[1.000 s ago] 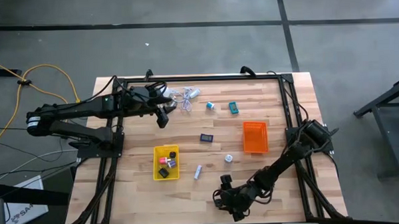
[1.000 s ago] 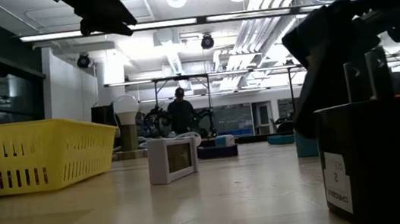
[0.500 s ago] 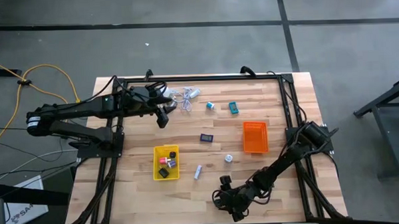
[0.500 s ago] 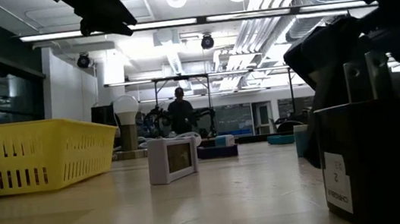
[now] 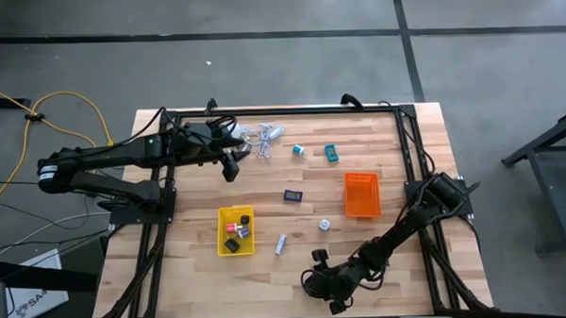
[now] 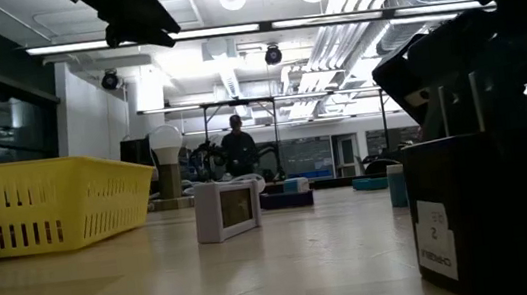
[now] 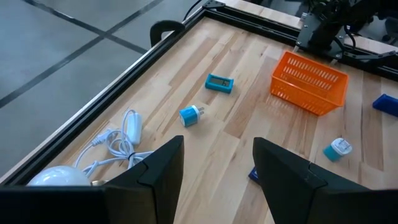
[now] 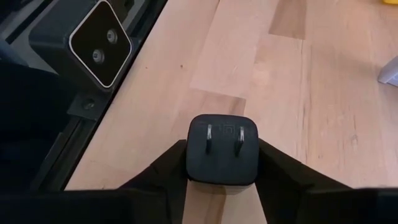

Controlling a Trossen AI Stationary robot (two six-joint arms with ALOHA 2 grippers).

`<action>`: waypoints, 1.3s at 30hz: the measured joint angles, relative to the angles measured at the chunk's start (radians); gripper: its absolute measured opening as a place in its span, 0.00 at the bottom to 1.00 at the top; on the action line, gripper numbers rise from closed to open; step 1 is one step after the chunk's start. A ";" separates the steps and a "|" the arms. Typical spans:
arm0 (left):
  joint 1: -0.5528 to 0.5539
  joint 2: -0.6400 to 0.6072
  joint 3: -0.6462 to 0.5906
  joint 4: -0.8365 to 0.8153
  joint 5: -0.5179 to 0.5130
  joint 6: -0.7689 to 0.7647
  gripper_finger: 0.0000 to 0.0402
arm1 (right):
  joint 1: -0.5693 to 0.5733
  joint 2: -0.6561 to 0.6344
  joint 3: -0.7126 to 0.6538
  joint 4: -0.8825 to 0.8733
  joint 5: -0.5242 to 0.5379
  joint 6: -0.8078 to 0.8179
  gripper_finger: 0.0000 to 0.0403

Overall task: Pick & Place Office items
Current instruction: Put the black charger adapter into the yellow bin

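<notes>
A small black plug block [image 8: 222,149], its two metal prongs facing the wrist camera, stands near the table's near edge, and my right gripper [image 8: 222,155] is shut on it; the low view shows it large [image 6: 498,209]. Other office items lie about: a blue plug [image 7: 190,116], a teal piece [image 7: 219,83], a dark flat piece [image 5: 293,194] and a white piece [image 5: 324,225]. My left gripper [image 7: 217,152] hangs open and empty above the far left, next to the white dome [image 7: 59,177]. My right gripper pinches the black block by two opposite sides [image 8: 194,163] between its two fingers. The fingers slant down toward the table's near left corner. The pronged face [image 8: 222,134] points up and back at the wrist, and the block's underside rests on the table [image 6: 260,279].
The yellow tray [image 5: 235,230] holds a few small items at middle left. The orange tray [image 5: 361,194] stands at the right. The dome's pale cord [image 7: 118,143] lies at the far left. A camera housing [image 8: 99,46] sits on the frame rail just beyond the block.
My right gripper's fingers have shut on the black block, which has shifted slightly on the table in the low view. The arm itself has stayed in place.
</notes>
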 joint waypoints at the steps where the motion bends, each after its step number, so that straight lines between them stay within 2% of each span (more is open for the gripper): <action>1: 0.000 0.000 0.000 0.000 0.000 0.000 0.46 | 0.000 0.000 0.000 0.000 0.000 0.000 0.36; 11: 0.000 0.000 0.000 0.000 0.000 0.000 0.46 | 0.000 -0.002 0.000 -0.002 0.005 -0.007 0.35; 19: 0.000 0.000 0.000 0.000 0.000 0.000 0.46 | -0.036 -0.062 0.006 0.000 -0.006 -0.087 0.35; 27: 0.000 0.000 0.000 0.000 0.000 0.000 0.46 | -0.122 -0.073 0.075 -0.007 -0.099 -0.202 0.35; 34: 0.000 0.000 0.000 0.000 0.000 0.000 0.46 | -0.186 -0.073 0.142 -0.006 -0.123 -0.345 0.35; 39: 0.000 0.000 0.000 0.000 0.000 0.000 0.46 | -0.260 -0.073 0.171 0.000 -0.194 -0.376 0.35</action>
